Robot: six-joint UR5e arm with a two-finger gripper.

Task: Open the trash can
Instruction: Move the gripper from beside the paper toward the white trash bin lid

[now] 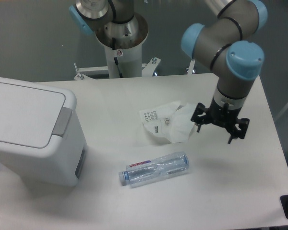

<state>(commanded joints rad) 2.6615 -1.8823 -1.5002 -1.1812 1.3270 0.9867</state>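
1. Bottle [154, 169]: a clear plastic bottle lies on its side on the white counter [216, 191], nearest the camera, to the right of the trash can and apart from it. It plays no part in the task.

2. Trash can [33, 132]: the large white bin stands at the left edge of the counter. Its flat lid [23, 113] is down. The grey push tab [63, 121] sits on the rim facing the bottle side. Judged from this, the opening step is not yet done.

3. Wrapper [170, 120]: crumpled white packaging lies farther back, right of the trash can, between the can and the gripper.

4. Gripper [220, 125]: it hangs above the counter just right of the wrapper, well apart from the trash can, pointing down. The fingers [231, 137] are spread wide and hold nothing.

5. Arm: the wrist joints stack above the gripper, with the forearm rising toward the top edge of the view. The base pedestal [119, 50] stands behind the counter.

6. Procedure advice: carry the gripper across above the wrapper and bottle, align one finger over the centre of the push tab, then press straight down. An off-centre press risks sliding off the tab or shoving the can.
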